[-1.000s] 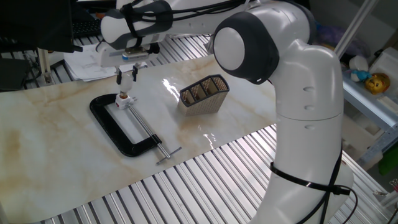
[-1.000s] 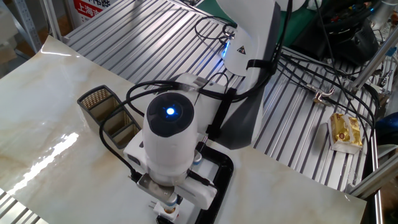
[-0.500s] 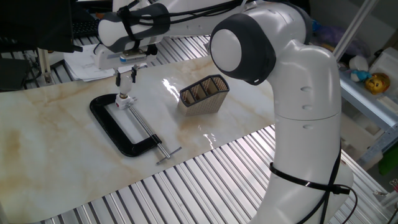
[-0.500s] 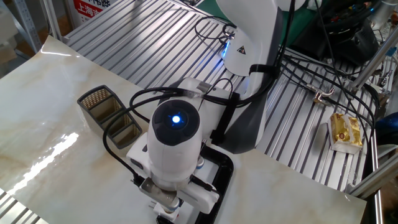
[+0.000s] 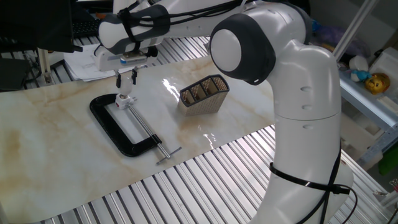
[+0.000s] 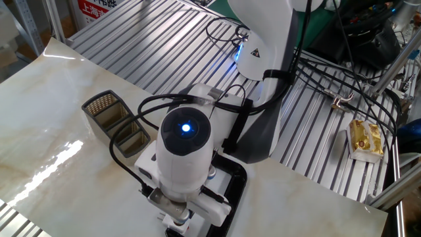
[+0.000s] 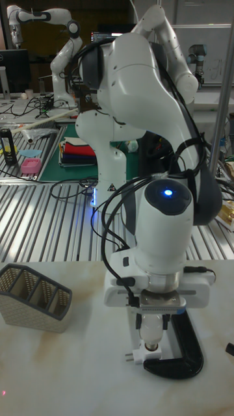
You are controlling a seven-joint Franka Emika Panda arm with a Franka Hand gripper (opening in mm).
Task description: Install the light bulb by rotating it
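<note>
Gripper (image 7: 152, 328) pointing down, fingers closed on light bulb (image 7: 151, 333); bulb upright over socket (image 7: 144, 355). Black clamp (image 5: 121, 127) holding socket; mesh basket (image 5: 204, 94) to the right.

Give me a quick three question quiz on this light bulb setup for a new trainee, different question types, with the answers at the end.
1. True or false: the gripper is closed on the light bulb.
2. What black tool lies flat on the table below the bulb? A) C-clamp B) hammer C) wrench
3. Fill in: the mesh basket has ___ compartments.

Key: 1 true; 2 A, the C-clamp; 3 four.
</note>
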